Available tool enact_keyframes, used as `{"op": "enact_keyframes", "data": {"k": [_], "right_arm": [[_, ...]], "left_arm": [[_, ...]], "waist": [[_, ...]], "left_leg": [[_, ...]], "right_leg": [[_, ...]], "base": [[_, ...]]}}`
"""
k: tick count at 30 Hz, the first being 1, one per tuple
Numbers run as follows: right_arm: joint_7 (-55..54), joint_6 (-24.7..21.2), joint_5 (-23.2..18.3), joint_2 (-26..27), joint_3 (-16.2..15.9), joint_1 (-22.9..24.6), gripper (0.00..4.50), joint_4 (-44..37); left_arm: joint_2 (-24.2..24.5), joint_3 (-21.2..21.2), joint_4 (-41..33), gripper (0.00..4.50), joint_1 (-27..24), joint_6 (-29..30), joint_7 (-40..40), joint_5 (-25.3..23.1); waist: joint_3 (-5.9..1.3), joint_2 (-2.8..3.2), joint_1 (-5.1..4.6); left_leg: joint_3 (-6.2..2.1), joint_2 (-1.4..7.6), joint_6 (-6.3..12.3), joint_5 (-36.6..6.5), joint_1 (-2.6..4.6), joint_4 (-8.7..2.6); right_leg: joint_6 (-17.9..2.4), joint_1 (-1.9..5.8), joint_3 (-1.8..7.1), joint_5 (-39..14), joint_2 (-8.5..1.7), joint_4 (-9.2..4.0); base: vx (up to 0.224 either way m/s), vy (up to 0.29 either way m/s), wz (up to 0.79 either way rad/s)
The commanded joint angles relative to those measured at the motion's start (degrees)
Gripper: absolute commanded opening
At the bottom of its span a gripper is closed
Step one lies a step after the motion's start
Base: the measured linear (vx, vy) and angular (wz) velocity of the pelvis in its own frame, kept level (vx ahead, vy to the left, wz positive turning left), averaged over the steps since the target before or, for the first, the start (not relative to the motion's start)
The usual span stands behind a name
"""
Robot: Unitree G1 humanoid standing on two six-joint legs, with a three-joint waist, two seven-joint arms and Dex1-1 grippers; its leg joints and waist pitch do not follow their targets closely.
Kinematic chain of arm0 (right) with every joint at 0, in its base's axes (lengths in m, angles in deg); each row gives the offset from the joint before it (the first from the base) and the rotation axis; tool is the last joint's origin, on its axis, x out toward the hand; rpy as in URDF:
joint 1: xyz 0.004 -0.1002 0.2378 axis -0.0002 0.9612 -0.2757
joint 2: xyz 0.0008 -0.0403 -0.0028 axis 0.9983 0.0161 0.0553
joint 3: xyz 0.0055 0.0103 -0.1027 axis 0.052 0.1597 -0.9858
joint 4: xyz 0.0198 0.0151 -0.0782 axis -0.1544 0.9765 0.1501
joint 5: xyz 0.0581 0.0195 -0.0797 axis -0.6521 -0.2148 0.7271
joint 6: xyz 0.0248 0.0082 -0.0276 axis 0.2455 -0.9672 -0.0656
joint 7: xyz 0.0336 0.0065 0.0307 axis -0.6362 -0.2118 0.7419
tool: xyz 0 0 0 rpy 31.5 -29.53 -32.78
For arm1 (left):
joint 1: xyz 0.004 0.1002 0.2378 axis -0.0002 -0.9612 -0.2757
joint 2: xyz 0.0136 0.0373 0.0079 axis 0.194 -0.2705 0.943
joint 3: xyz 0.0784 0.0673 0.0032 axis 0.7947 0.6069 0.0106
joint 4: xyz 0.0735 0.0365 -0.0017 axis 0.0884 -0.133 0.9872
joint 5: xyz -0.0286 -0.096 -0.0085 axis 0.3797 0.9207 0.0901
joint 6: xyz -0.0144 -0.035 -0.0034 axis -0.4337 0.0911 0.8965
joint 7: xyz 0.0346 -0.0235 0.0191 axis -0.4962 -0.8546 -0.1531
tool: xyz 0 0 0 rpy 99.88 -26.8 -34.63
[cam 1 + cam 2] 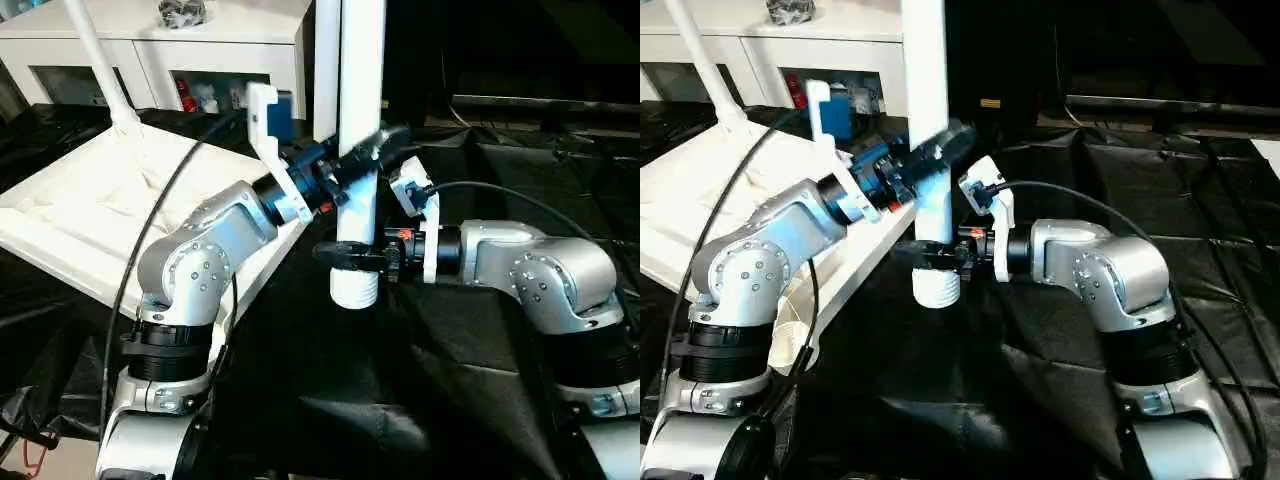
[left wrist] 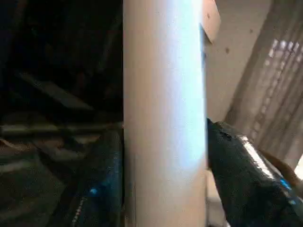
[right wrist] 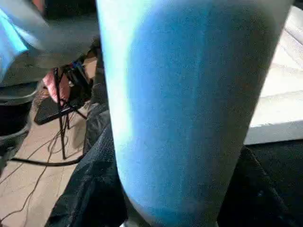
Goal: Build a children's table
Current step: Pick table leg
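Fingers (image 2: 106,184) of the left end effector (image 1: 358,160) press against both sides of a white tapered leg (image 1: 358,130), clamping it partway up its length. Lower down, the right end effector (image 1: 352,256) is closed around the same leg just above its ribbed bottom end, which hangs free over the black-draped counter (image 1: 450,380). The leg stands close to upright between the two grips.

Behind and to the left, the white tabletop (image 1: 90,215) lies underside up near the counter's left edge, tilted, with another leg (image 1: 100,60) already rising from its far corner socket.

The step in hand looks like carrying this leg to an open corner socket and seating it. To do it well, the two grips should move together so the tube does not twist or slip between them. The ribbed end should be lined up squarely over the socket before any downward push. The lower grip probably has to let go or slide up first, since it sits so close to the end that must enter the socket.

Both silver forearms are bent at the elbow and reach inward toward each other. The left forearm (image 1: 215,235) angles up and across from the left. The right forearm (image 1: 520,260) runs nearly level from the right.
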Motion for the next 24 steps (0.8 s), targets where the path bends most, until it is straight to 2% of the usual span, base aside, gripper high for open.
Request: {"op": "enact_keyframes", "data": {"k": [1,2,4,5,6,7,8,9,10,12,13,14,15,16,17,18,19,20,21,22,23,24], "right_arm": [[-1.8,1.2,0.0,1.0,1.8,0.4,1.93,-0.8],[-3.0,2.2,0.0,1.9,2.7,0.8,1.93,-0.9],[-4.9,3.6,0.0,3.3,4.1,1.4,1.93,-0.9],[-6.3,5.1,0.4,4.1,4.8,1.8,1.93,-1.1],[-7.2,6.1,0.7,4.7,5.3,2.1,1.93,-1.2],[-9.8,8.6,2.0,5.9,6.2,2.9,1.91,-1.5],[-11.3,10.3,3.0,6.4,6.6,3.3,1.91,-1.7],[-16.0,14.0,6.6,7.3,6.9,4.6,1.91,-2.3],[-17.5,14.9,8.0,7.3,6.8,5.1,1.91,-2.6],[-21.1,19.1,12.1,7.3,6.4,7.2,1.91,-3.7],[-22.7,20.8,13.6,7.7,6.5,8.0,1.91,-4.1],[-24.8,21.1,14.9,7.9,6.8,9.3,1.91,-4.9],[-27.4,21.5,16.9,7.9,6.8,11.8,1.91,-6.3],[-29.7,21.7,18.7,7.7,6.7,14.1,1.91,-7.3],[-32.7,21.5,20.3,7.8,7.2,17.1,1.91,-8.1],[-33.8,21.3,20.3,8.2,8.1,19.2,1.91,-8.7],[-34.1,21.7,20.4,8.5,8.5,20.5,1.91,-9.4],[-35.4,24.5,21.9,8.9,8.9,23.9,1.91,-11.3],[-36.2,26.1,23.3,8.7,8.7,25.3,1.91,-12.1],[-36.8,28.2,23.9,9.2,9.1,26.2,1.91,-12.3],[-38.2,30.5,25.2,9.8,9.6,27.5,1.91,-12.8],[-38.6,31.6,25.2,10.2,10.2,28.1,1.91,-13.0]], "left_arm": [[-1.8,-1.8,-0.2,3.0,-0.2,-5.4,3.1,-2.0],[-3.4,-3.5,-0.2,3.0,0.0,-6.4,5.0,-1.0],[-5.6,-6.2,-0.3,3.0,0.2,-6.6,7.8,1.3],[-6.6,-7.4,-0.2,3.0,0.3,-7.9,9.8,1.3],[-7.2,-8.1,-0.2,3.0,0.3,-9.0,11.0,1.0],[-7.7,-9.7,-0.2,3.0,0.3,-11.1,13.0,0.7],[-7.7,-10.3,-0.2,3.0,0.2,-12.2,13.8,0.3],[-5.1,-10.1,-0.1,3.0,-1.5,-12.5,15.9,-3.7],[-3.7,-9.5,0.1,3.0,-2.4,-12.0,16.7,-6.0],[1.1,-5.4,0.0,3.0,-6.1,-12.6,16.8,-14.2],[2.8,-3.6,-0.1,3.0,-7.6,-13.5,16.1,-17.3],[4.5,-2.0,-0.7,3.0,-9.8,-14.7,16.0,-20.8],[6.5,-0.6,-1.5,3.0,-13.3,-15.4,16.9,-24.6],[7.6,0.0,-2.4,3.0,-16.1,-14.9,18.5,-27.0],[7.9,-0.6,-3.9,3.0,-19.3,-14.3,20.7,-28.1],[7.8,-1.1,-4.9,3.0,-21.4,-14.2,21.6,-28.3],[7.6,-1.4,-5.5,3.0,-22.5,-14.2,21.8,-28.3],[7.1,-1.7,-6.2,3.0,-25.6,-16.3,23.5,-29.2],[6.6,-2.1,-6.2,3.0,-27.0,-17.9,24.7,-30.1],[6.1,-2.4,-6.0,3.0,-28.0,-19.1,25.7,-31.0],[5.6,-2.7,-5.7,3.0,-29.4,-21.0,27.5,-32.6],[5.1,-2.9,-5.7,3.0,-29.9,-21.5,28.2,-33.0]], "waist": [[-4.58,0.29,0.11],[-4.58,-0.01,-0.07],[-4.59,0.0,-0.04],[-4.61,0.25,0.01],[-4.67,0.02,-0.05],[-4.67,0.43,0.0],[-4.52,0.46,-0.17],[-4.58,0.26,-0.28],[-4.58,0.93,-0.28],[-4.66,0.94,-0.71],[-4.63,0.96,-0.98],[-4.69,1.41,-1.13],[-4.73,1.53,-1.04],[-4.51,2.04,-1.31],[-4.59,2.19,-1.62],[-4.58,2.65,-1.81],[-4.61,2.39,-1.98],[-4.68,2.34,-1.95],[-4.61,2.93,-1.86],[-4.21,2.39,-2.14],[-4.14,2.43,-2.32],[-3.92,0.87,-2.59]], "left_leg": [[-1.89,3.42,0.28,-5.1,0.79,-3.73],[-1.84,3.42,0.12,-5.3,0.73,-3.75],[-1.78,3.4,0.03,-5.6,0.72,-3.73],[-1.83,3.45,-0.08,-5.8,0.76,-3.72],[-1.88,3.33,0.04,-6.0,0.78,-3.75],[-1.95,3.32,0.12,-5.8,0.75,-3.73],[-1.89,3.34,-0.13,-6.2,0.7,-3.8],[-1.91,3.15,-0.16,-6.4,0.68,-3.81],[-2.03,3.3,-0.5,-6.4,0.85,-3.9],[-2.12,3.14,-0.59,-6.0,0.91,-4.05],[-1.96,3.0,-0.51,-6.2,0.85,-4.01],[-1.95,2.91,-0.75,-6.6,0.87,-3.99],[-2.16,3.15,-0.74,-6.5,0.93,-4.15],[-2.19,3.3,-0.98,-7.3,0.95,-4.37],[-2.23,3.39,-1.34,-7.9,1.02,-4.4],[-2.27,3.4,-1.56,-8.7,1.03,-4.51],[-2.16,3.32,-1.43,-9.0,0.95,-4.49],[-2.14,3.13,-1.15,-9.9,1.01,-4.46],[-2.2,3.17,-1.02,-10.5,0.93,-4.45],[-2.12,3.08,-0.67,-12.0,0.69,-4.61],[-2.13,2.98,-0.28,-13.2,0.74,-4.61],[-1.95,2.87,0.31,-13.5,0.61,-4.75]], "right_leg": [[-10.7,3.48,3.22,-7.0,-5.22,-4.41],[-10.9,3.61,3.24,-6.5,-5.23,-4.41],[-11.3,3.55,3.24,-6.4,-5.31,-4.43],[-11.4,3.48,3.2,-6.4,-5.32,-4.52],[-11.1,3.59,3.14,-6.5,-5.14,-4.42],[-11.0,3.56,3.13,-6.5,-5.17,-4.35],[-10.3,3.31,3.12,-7.2,-5.16,-4.73],[-10.1,3.55,3.03,-7.6,-5.08,-4.65],[-8.8,3.15,3.05,-8.0,-4.93,-4.69],[-5.8,3.07,2.98,-9.1,-4.8,-4.66],[-5.6,3.09,3.02,-9.8,-4.72,-4.76],[-5.4,3.11,3.02,-11.3,-4.78,-4.83],[-5.2,2.99,3.0,-11.6,-4.88,-5.02],[-4.8,2.75,2.99,-11.4,-4.6,-5.01],[-5.1,2.73,2.97,-10.4,-4.51,-4.83],[-5.9,2.79,2.95,-9.5,-4.64,-4.82],[-6.0,2.87,2.99,-9.3,-4.59,-5.02],[-6.7,2.82,3.03,-9.9,-4.67,-5.09],[-6.7,2.74,3.0,-10.6,-4.73,-5.19],[-6.2,2.79,2.95,-13.0,-4.71,-5.71],[-5.6,2.69,2.95,-16.0,-4.79,-5.88],[-4.4,2.69,2.93,-19.3,-4.71,-6.48]], "base": [[0.0,0.0,0.0],[0.0,0.0,0.0],[0.0,0.0,0.0],[0.0,0.0,0.0],[0.0,0.0,0.0],[0.0,0.0,0.0],[0.0,0.0,0.0],[0.0,0.0,0.0],[0.0,0.0,0.0],[0.0,0.0,0.0],[0.0,0.0,0.0],[0.0,0.0,0.0],[0.0,0.0,0.0],[0.0,0.0,0.0],[0.0,0.0,0.0],[0.0,0.0,0.0],[0.0,0.0,0.0],[0.0,0.0,0.0],[0.0,0.0,0.0],[0.0,0.0,0.0],[0.0,0.0,0.0],[0.0,0.0,0.0]]}}
